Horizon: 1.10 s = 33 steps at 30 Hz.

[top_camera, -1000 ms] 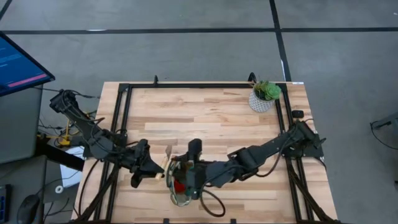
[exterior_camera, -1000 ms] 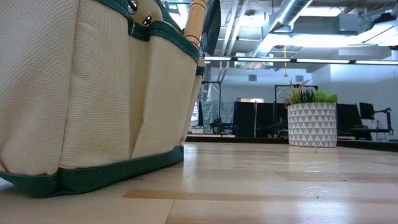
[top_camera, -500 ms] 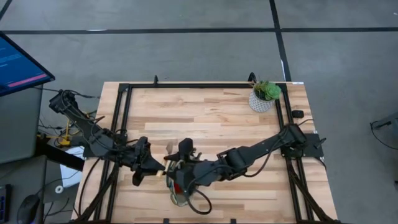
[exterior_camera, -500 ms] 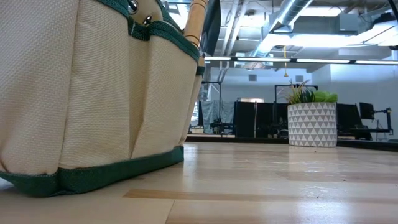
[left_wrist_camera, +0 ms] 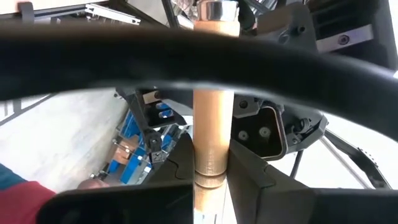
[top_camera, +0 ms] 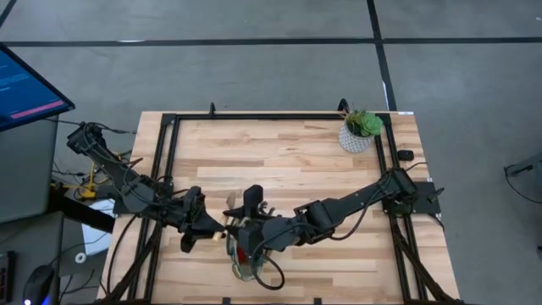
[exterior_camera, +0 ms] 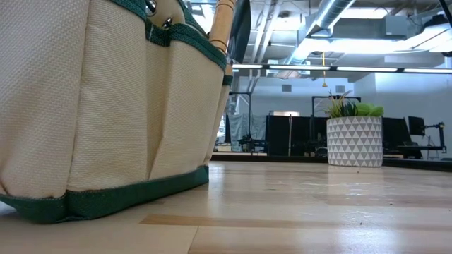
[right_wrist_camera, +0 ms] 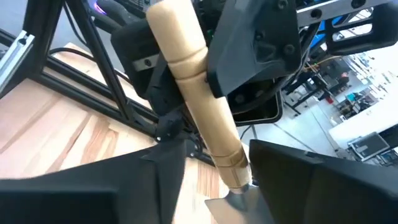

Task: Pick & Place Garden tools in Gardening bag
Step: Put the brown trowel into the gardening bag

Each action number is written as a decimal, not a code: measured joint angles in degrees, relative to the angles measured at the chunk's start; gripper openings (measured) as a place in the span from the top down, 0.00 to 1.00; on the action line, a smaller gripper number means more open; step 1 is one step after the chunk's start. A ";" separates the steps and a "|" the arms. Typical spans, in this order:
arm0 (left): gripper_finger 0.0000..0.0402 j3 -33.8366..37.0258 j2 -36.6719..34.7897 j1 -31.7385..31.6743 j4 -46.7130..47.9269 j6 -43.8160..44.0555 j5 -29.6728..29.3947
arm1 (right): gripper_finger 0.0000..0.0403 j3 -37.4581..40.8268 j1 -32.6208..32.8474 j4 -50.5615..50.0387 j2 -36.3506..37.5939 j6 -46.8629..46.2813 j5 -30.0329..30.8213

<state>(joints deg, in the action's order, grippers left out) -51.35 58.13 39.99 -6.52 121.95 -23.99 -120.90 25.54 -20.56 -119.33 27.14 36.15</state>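
My left gripper clamps a trowel by its handle over the bag, my right gripper half-closed round it; several tools look bagged, this one not yet in.

You are working in a robotics lab or open workshop hall. Exposed ducts and pipes run under a bare ceiling, strip lights hang above rows of dark monitors and equipment, the floor is grey concrete, and a lit computer screen stands beside your butcher-block table.
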 joint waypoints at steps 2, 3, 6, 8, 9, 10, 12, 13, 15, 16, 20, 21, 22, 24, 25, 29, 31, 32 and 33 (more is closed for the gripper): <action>0.93 0.00 0.00 0.00 0.03 -0.03 0.01 | 0.62 0.00 -0.17 0.04 0.00 -0.17 -0.19; 0.93 0.00 0.00 0.00 0.04 -0.03 0.00 | 0.64 0.00 -0.16 0.08 0.00 -0.16 -0.15; 0.93 0.00 -0.01 0.00 0.12 0.03 -0.02 | 0.73 0.00 -0.23 0.21 0.00 0.00 -0.16; 0.93 0.00 -0.04 -0.12 -0.17 0.59 0.05 | 0.79 0.00 -0.30 0.15 0.00 0.67 -0.10; 0.93 -0.02 -0.07 -0.29 -0.27 0.88 0.05 | 0.83 0.00 -0.35 0.02 0.00 0.91 -0.12; 0.93 -0.02 -0.09 -0.41 -0.27 1.05 0.03 | 0.85 0.00 -0.33 -0.11 0.00 0.91 -0.17; 0.93 -0.02 -0.10 -0.50 -0.23 1.02 0.02 | 0.87 0.00 -0.33 -0.26 0.00 0.89 -0.16; 0.93 -0.02 -0.13 -0.50 -0.20 0.94 -0.02 | 0.87 0.00 -0.31 -0.21 0.00 0.84 -0.16; 0.93 -0.04 -0.13 -0.50 -0.24 0.45 0.05 | 0.87 0.00 -0.12 -0.17 0.00 0.18 -0.11; 0.92 -0.04 -0.09 -0.50 -0.24 -0.12 0.07 | 0.87 0.02 -0.10 -0.17 0.00 0.01 -0.11; 0.88 -0.04 -0.10 -1.22 -0.22 -3.16 0.44 | 0.87 0.02 -0.02 0.00 -0.02 -1.27 -0.02; 0.86 -0.04 -0.15 -1.38 -0.22 -4.17 0.44 | 0.87 0.02 -0.02 0.08 -0.02 -2.03 -0.02; 0.85 -0.04 -0.36 -1.50 -0.13 -5.05 0.44 | 0.87 0.02 -0.02 0.18 -0.02 -2.79 -0.09; 0.80 -0.04 -0.54 -1.61 -0.19 -7.16 0.30 | 0.87 0.02 -0.09 0.49 -0.02 -3.73 -0.14; 0.78 -0.04 -0.69 -1.78 -0.29 -8.13 0.14 | 0.87 0.02 -0.11 0.67 -0.02 -3.85 -0.14; 0.67 -0.04 -1.18 -2.16 -0.23 -10.96 -0.13 | 0.87 0.04 0.35 1.85 0.13 -4.55 -0.14; 0.62 -0.02 -2.03 -2.34 -0.12 -12.31 -0.07 | 0.87 0.02 0.67 2.77 0.42 -5.51 -0.15; 0.59 -0.02 -2.65 -2.34 -0.25 -12.99 -0.04 | 0.87 0.02 0.89 3.35 0.64 -5.98 -0.13; 0.56 -0.02 -3.35 -2.42 -0.22 -13.69 -0.06 | 0.87 0.06 1.24 3.23 1.24 -6.55 -0.23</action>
<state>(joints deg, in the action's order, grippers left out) -51.37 54.78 37.57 -6.75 108.27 -24.05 -120.84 26.77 -17.32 -118.09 20.59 35.93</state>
